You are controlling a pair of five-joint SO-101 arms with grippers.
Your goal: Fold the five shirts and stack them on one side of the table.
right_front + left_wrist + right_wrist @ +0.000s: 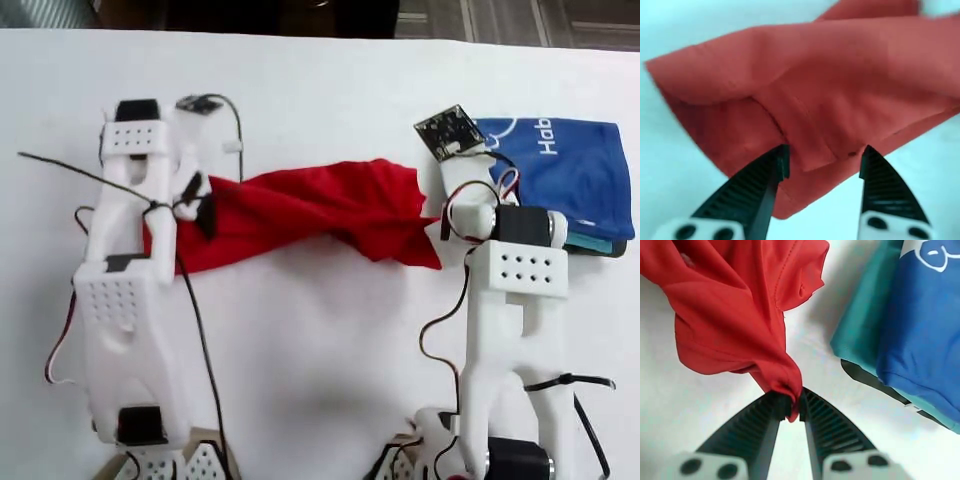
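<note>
One red shirt (300, 215) lies between two grippers. The left gripper (824, 155) hangs wide open over it; the right gripper (795, 402) pinches its corner. Beside it, three stacked shirts: blue shirt (565, 170), teal shirt (860, 325), dark shirt (870, 380).

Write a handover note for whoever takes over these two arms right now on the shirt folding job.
Left gripper open over one end of the red shirt. Right gripper shut on its other end. The shirt lies bunched, unfolded, on the table. Done: blue shirt folded atop a teal shirt and a dark one by the right gripper. Left: fold the red shirt, add it to that stack.
</note>
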